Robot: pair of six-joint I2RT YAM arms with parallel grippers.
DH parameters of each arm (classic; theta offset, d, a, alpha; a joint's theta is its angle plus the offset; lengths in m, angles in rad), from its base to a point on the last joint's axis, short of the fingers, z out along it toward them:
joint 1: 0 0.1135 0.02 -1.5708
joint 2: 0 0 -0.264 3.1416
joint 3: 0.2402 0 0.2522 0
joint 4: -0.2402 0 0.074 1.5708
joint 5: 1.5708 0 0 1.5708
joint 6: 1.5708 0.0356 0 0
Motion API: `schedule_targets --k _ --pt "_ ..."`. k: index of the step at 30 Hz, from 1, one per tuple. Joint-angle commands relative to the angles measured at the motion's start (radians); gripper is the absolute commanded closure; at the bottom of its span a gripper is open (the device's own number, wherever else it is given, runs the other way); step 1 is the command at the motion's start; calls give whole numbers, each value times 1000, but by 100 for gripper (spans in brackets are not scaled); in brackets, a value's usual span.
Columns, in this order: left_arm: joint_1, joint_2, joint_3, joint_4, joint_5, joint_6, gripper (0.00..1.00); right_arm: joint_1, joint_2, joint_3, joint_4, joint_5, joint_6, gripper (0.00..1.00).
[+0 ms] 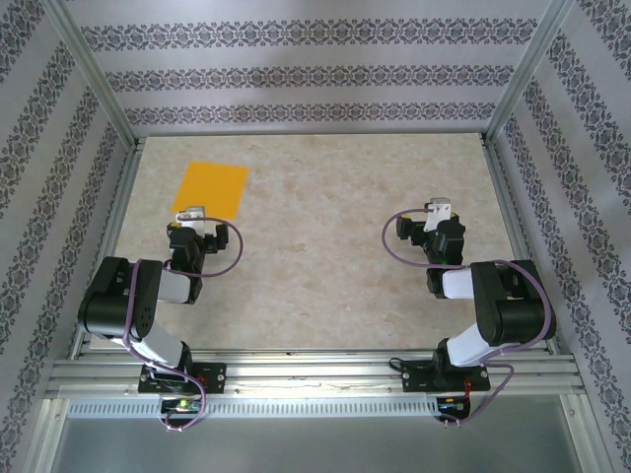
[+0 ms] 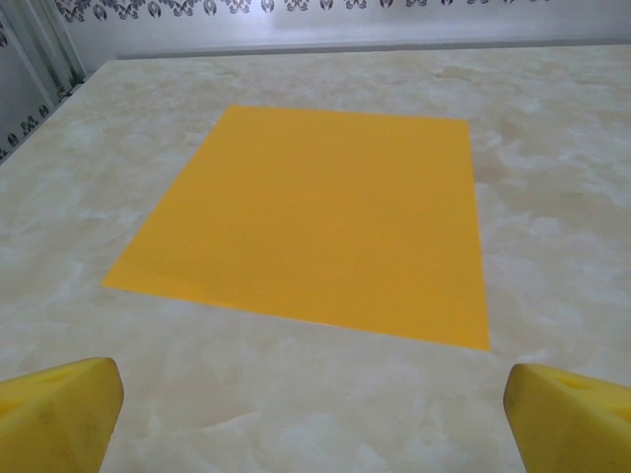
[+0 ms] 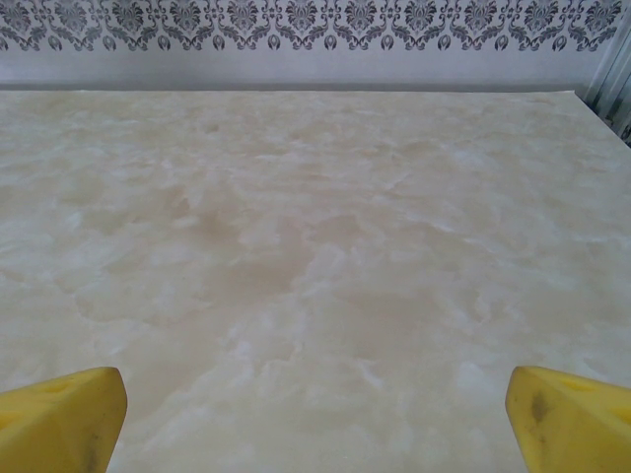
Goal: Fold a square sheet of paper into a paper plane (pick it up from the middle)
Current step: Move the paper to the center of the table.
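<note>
The square sheet of paper (image 1: pixel 211 189) is flat, unfolded bright orange, lying on the marbled table toward the back left. Seen from the left wrist, the sheet (image 2: pixel 315 222) spreads out just ahead of my fingers. My left gripper (image 1: pixel 188 213) sits at the sheet's near edge and stands open; its yellow fingertips (image 2: pixel 59 409) are wide apart with bare table between them. Over at the right, my right gripper (image 1: pixel 439 208) is also open above bare table, with nothing between its yellow fingertips (image 3: pixel 567 414). The paper plane is not in view.
The table (image 1: pixel 325 256) is boxed in by metal posts and patterned walls on three sides. A metal rail (image 1: pixel 315 379) runs along the near edge where both arm bases are bolted. Purple cables loop beside each wrist.
</note>
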Motion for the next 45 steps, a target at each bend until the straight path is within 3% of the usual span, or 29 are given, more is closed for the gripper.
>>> schedule_targets --k 1,7,10,15,18,21,24,29,32,36,41,45 --pt "10 -65 38 -73 -3 -8 1 9 -31 2 13 12 -15 2" --pt "12 -238 155 -431 -116 -80 1 12 -187 26 -199 30 9 2" --pt "12 -267 203 -489 -67 -66 1 9 -214 59 -314 60 37 2" --pt "13 -206 377 -652 56 -59 1 5 -175 43 -229 61 35 2" --pt "19 -127 520 -779 97 -135 1 1 -156 65 -245 52 26 2" --pt "39 -9 685 -928 218 -174 1 1 -128 41 -155 52 8 2" --pt "53 156 917 -1157 283 -204 1 -3 -108 63 -176 22 7 2" --pt "63 457 1297 -1522 338 -206 0 9 -207 108 -338 24 1 2" --pt "63 579 1441 -1644 337 -210 1 13 -293 138 -447 -15 50 2" --pt "65 683 1558 -1733 336 -218 1 24 -354 277 -771 -68 128 2" --pt "64 762 1637 -1796 346 -222 1 21 -341 399 -994 -95 287 2" --pt "64 768 1612 -1782 398 -224 1 -49 -335 411 -954 -399 442 2"
